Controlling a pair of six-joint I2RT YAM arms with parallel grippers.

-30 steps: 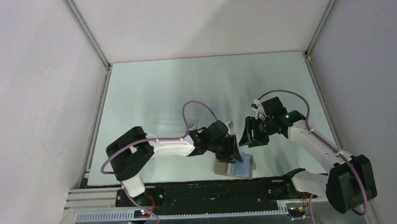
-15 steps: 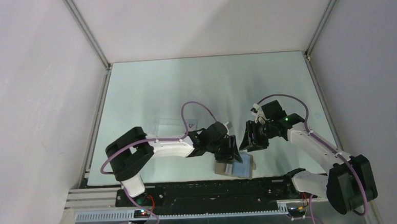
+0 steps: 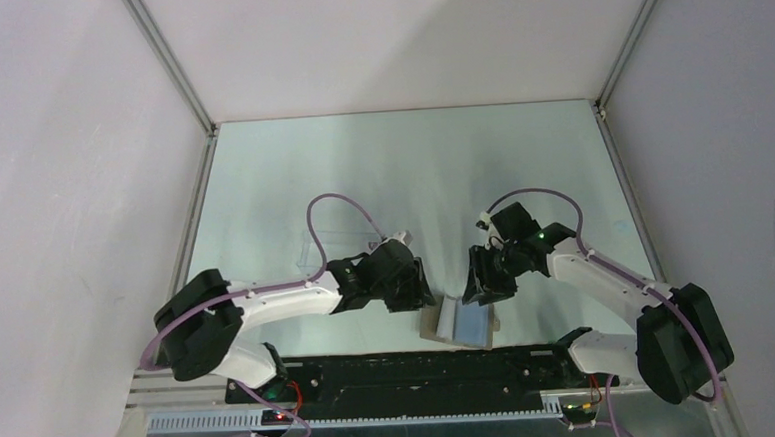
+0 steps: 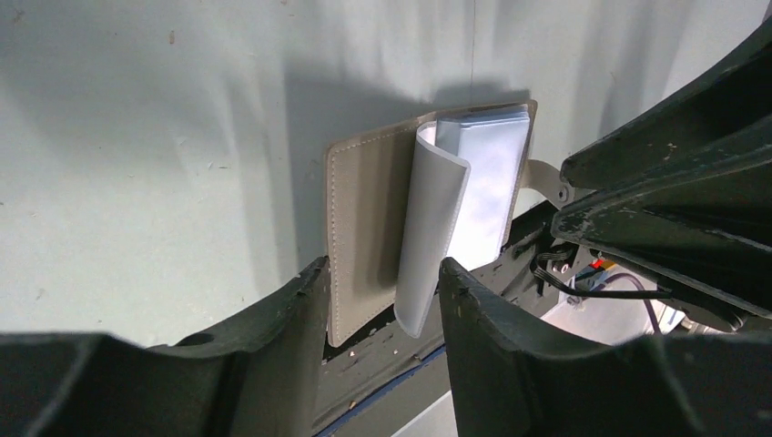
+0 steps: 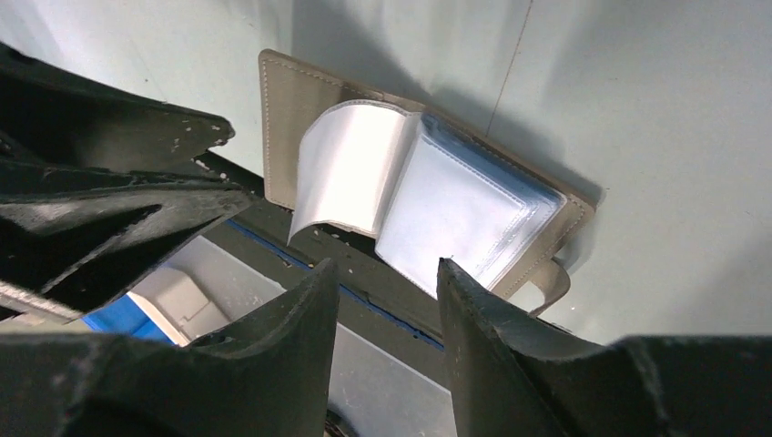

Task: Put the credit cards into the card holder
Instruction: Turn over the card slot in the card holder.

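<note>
Jaws on both the left gripper [image 3: 418, 297] and the right gripper [image 3: 475, 292] stand part-open and empty. Just ahead of them, between the two, the card holder [image 3: 461, 325] lies spread, one clear sleeve [image 4: 432, 228] curling up. They likely flank it to steady the leaves. I cannot spot the credit cards.

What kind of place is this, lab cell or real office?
Likely a lab robot cell: plain white enclosure walls on aluminium frame posts, a pale green tabletop, two white robot arms bolted at its near edge. The open grey-brown fold-over card holder looks like a test prop.
</note>
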